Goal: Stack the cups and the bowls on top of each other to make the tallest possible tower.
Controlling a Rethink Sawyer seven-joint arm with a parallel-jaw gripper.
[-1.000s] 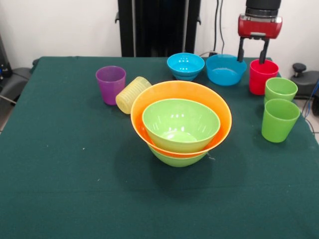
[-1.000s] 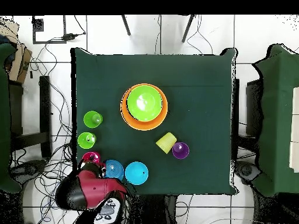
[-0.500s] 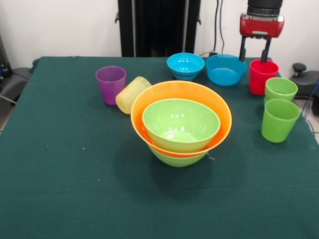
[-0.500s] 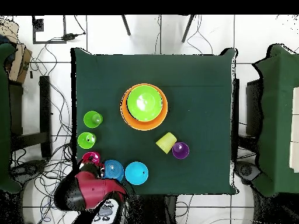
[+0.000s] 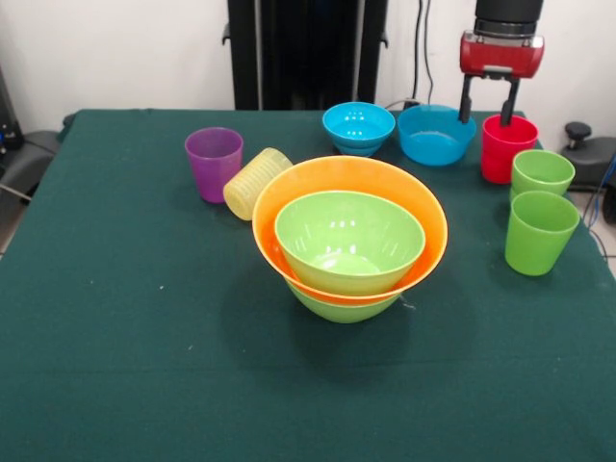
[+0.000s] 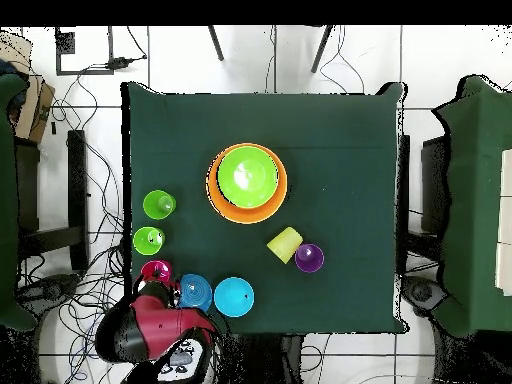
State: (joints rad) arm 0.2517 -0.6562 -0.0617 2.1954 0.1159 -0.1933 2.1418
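Observation:
The tower [image 5: 350, 241] is a lime green bowl under the large orange bowl [image 5: 423, 217], with a second lime green bowl [image 5: 348, 239] nested inside; it shows from above in the overhead view [image 6: 248, 181]. The red cup [image 5: 506, 149] stands apart at the back right, beside two light green cups [image 5: 541, 173] [image 5: 539, 231]. My gripper [image 5: 486, 108] hangs open and empty just above the red cup's rim, one finger over its mouth and one to its left. Two blue bowls [image 5: 358, 126] [image 5: 435, 134] sit at the back. The purple cup [image 5: 214, 164] stands upright and the yellow cup [image 5: 256, 183] lies tipped beside it.
The green table cloth [image 5: 144, 366] stretches bare in front of the tower. Cables and chairs surround the table [image 6: 350, 130] in the overhead view. In the overhead view the arm [image 6: 155, 328] covers the table's edge by the red cup [image 6: 155, 269].
My gripper has shifted only slightly above the red cup and stays open. No cup or bowl has moved.

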